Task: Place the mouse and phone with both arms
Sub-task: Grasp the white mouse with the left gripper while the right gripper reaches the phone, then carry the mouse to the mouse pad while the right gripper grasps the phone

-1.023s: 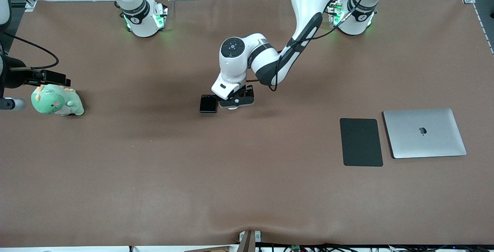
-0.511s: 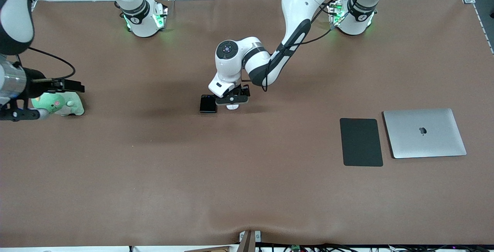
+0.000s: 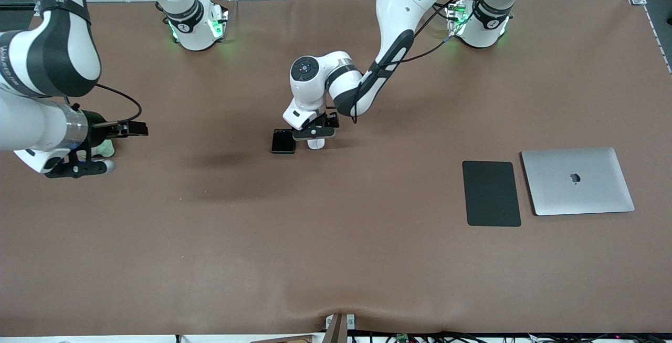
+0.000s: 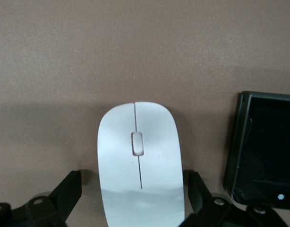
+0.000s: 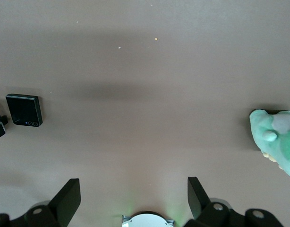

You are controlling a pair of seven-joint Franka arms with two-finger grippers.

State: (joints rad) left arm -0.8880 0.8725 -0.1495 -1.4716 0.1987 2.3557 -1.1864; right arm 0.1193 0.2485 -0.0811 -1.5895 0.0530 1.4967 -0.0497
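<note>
Hovering over bare table beside a green plush toy (image 5: 276,142), right gripper (image 5: 131,201): fingers spread wide, gripping nothing, well apart from the phone (image 3: 283,141). Lying flat mid-table, phone, just beside the mouse (image 4: 139,158). Straddling the mouse, left gripper (image 4: 133,194): fingers apart along its long sides, contact unclear. Mouse's rear end being cut off in the left wrist view.

Black phone (image 5: 23,109) flat on brown table (image 5: 149,94), green plush toy (image 5: 276,142) well apart, right gripper's fingers (image 5: 65,196) apparently spread
</note>
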